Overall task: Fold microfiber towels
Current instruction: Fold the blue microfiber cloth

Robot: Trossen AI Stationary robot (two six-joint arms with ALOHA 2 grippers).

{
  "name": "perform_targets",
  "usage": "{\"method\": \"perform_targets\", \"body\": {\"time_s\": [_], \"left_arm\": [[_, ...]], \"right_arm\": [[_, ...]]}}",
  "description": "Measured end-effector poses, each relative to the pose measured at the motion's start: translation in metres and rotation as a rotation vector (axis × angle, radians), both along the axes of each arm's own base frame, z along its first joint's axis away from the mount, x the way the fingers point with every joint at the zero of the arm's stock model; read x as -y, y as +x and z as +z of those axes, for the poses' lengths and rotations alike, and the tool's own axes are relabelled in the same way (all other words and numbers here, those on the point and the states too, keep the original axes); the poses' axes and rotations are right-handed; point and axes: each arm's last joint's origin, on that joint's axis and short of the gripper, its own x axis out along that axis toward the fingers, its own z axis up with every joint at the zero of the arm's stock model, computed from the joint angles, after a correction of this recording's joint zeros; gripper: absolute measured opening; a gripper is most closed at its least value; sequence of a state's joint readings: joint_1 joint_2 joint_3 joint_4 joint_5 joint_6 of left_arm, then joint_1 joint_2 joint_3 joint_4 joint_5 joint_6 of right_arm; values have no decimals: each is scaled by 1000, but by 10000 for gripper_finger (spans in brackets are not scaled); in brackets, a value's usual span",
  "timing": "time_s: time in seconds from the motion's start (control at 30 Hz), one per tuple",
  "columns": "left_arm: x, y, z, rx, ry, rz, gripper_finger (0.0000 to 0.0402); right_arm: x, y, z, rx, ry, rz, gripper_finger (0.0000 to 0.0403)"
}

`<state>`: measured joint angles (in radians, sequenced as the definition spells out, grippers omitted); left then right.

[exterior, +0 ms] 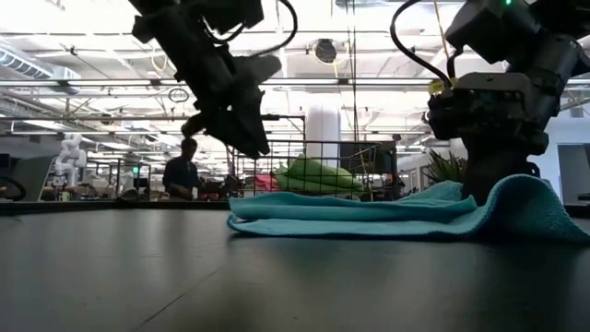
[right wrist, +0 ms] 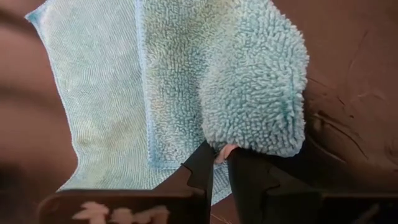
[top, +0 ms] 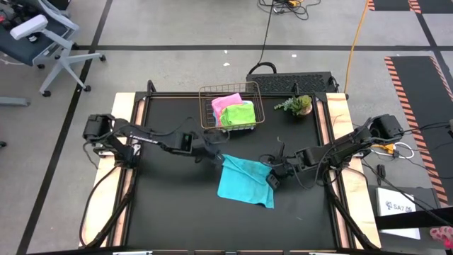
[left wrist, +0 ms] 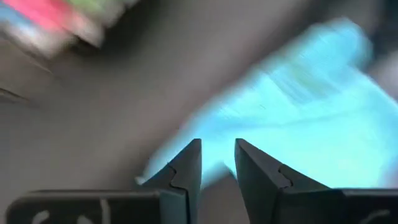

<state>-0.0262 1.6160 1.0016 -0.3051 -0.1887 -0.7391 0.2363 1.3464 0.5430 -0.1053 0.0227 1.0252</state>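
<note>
From above, a cyan towel [top: 244,183] lies half-folded mid-table; pink and green towels [top: 236,112] sit in the wire basket [top: 205,113]. The left gripper [top: 214,157] hovers at its corner, jaws parted and empty. The right wrist and low views show the right gripper [right wrist: 219,163] apparently pinching a raised fold.

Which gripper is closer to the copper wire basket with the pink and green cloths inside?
The left gripper. It hovers just in front of the copper wire basket, at the near edge of the cyan-blue microfiber towel. The right gripper is farther away, at the towel's opposite side.
</note>
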Motion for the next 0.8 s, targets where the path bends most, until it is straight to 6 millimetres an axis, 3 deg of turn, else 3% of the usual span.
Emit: {"method": "perform_targets", "body": {"time_s": [0.13,0.27,0.4,0.6,0.8], "left_arm": [[25,1,-2,-3,-160,-179,67],[64,0,-22,-82,-137,-338,25],[94,-2,-41,-125,-88,-347,6],[111,9,-57,-34,-62,-303,4],[115,19,-73,10,-85,-282,3]], "right_arm": [[0,0,0,-3,0,-2,40],[0,0,0,-4,0,-2,40],[0,0,0,-1,0,-2,41],[0,0,0,3,1,-2,41],[0,0,0,3,0,0,41]]}}
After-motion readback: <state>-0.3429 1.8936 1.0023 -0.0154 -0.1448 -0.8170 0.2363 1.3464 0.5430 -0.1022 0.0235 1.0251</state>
